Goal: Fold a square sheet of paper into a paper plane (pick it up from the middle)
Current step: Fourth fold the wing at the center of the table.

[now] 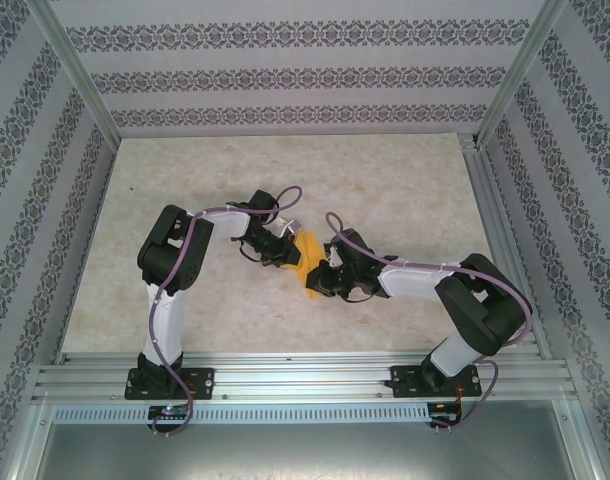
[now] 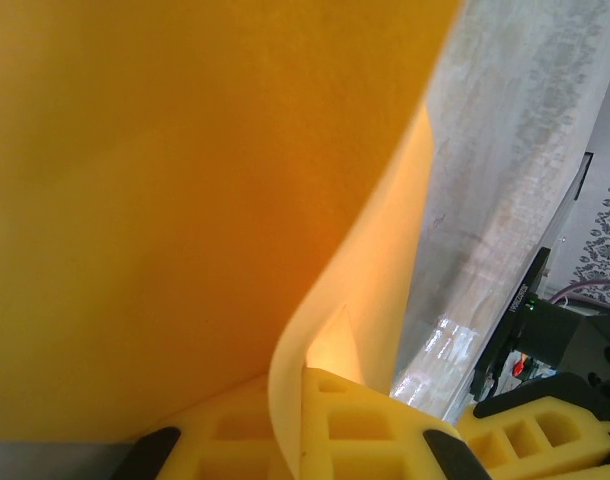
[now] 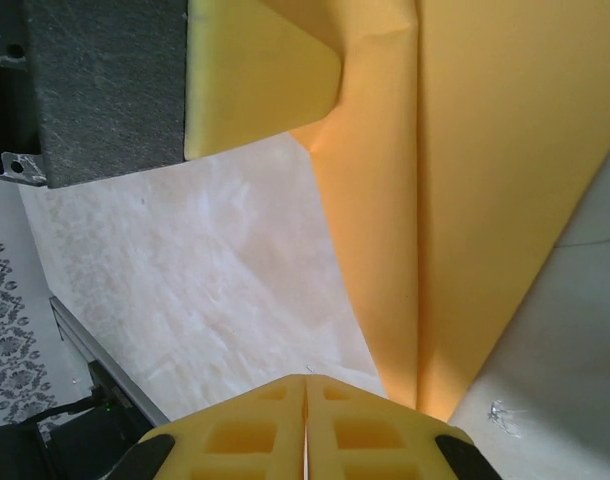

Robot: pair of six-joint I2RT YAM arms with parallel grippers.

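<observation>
The folded orange-yellow sheet of paper (image 1: 307, 256) hangs above the table's middle between both arms, pointed at its lower end. My left gripper (image 1: 289, 254) is shut on it. In the left wrist view the paper (image 2: 185, 200) curls down into the pinch of the yellow foam fingers, at the left gripper (image 2: 295, 430). In the right wrist view the paper (image 3: 485, 200) shows a long centre crease, and its narrow end passes beside the right gripper (image 3: 306, 420), whose jaws are shut with nothing between them. A left finger (image 3: 255, 80) holds the paper's top.
The beige table (image 1: 285, 170) lies inside a metal frame with patterned walls. A frame rail (image 1: 295, 375) runs along the near edge by the arm bases. The right arm's black wrist (image 2: 545, 330) is close beside the left fingers.
</observation>
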